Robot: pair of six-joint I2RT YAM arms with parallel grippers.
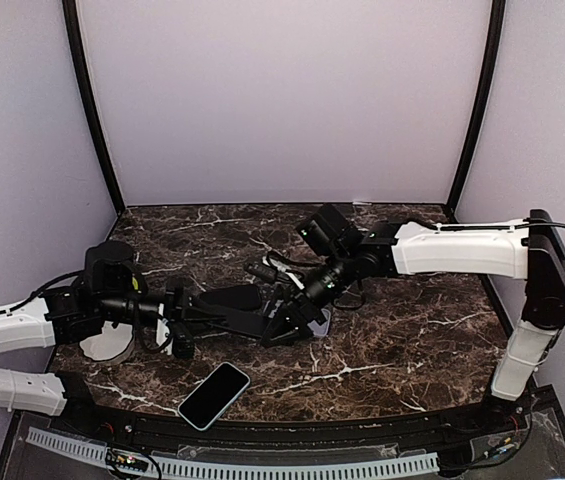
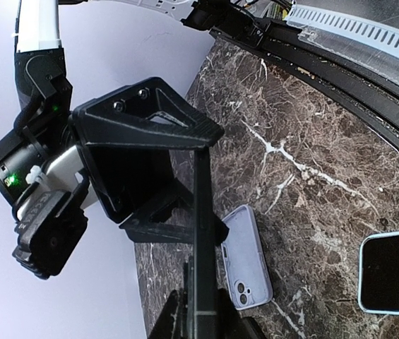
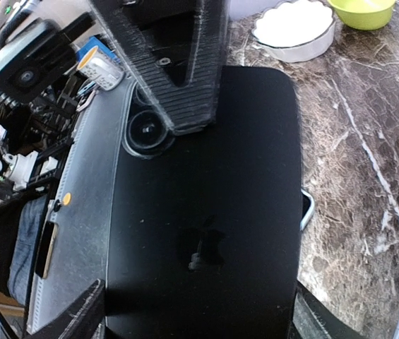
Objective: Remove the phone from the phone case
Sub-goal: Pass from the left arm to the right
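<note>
**A:** Where is the phone case (image 1: 245, 302)?

**B:** Mid-table, held up off the marble between the two arms. The left gripper (image 2: 198, 311) is clamped tight on one end of it.

**A:** How much of it is hidden?

**B:** A good deal. The left wrist view shows only a thin dark edge (image 2: 200, 212). The right wrist view shows the flat black back (image 3: 206, 212) with a faint logo and a round lens hole. The phone inside does not show. A thin light rim peeks out at one long side, and I cannot tell what it belongs to.

**A:** Which way does it lie?

**B:** Its long axis runs roughly left to right, from one arm toward the other. The lens end is on the side nearer the white dish (image 3: 294, 28).

**A:** What about the right gripper (image 1: 287, 318)?

**B:** Its jaws stand wide apart, astride the case. A finger (image 3: 171, 63) of the left gripper lies across the lens end and covers part of the back. The right gripper's own fingers show at the bottom of the right wrist view, one on each side of the case. I cannot tell whether either one presses on the case.

**A:** What else is around?

**B:** A lilac case (image 2: 245, 260) lies flat on the table (image 1: 402, 350) just below the held one, with its lens cut-outs facing up. A second phone (image 1: 214, 395) lies screen-up near the front edge, well apart from the grippers. A green bowl (image 3: 365, 10) sits just beside the dish, which the left arm partly covers from above.
</note>
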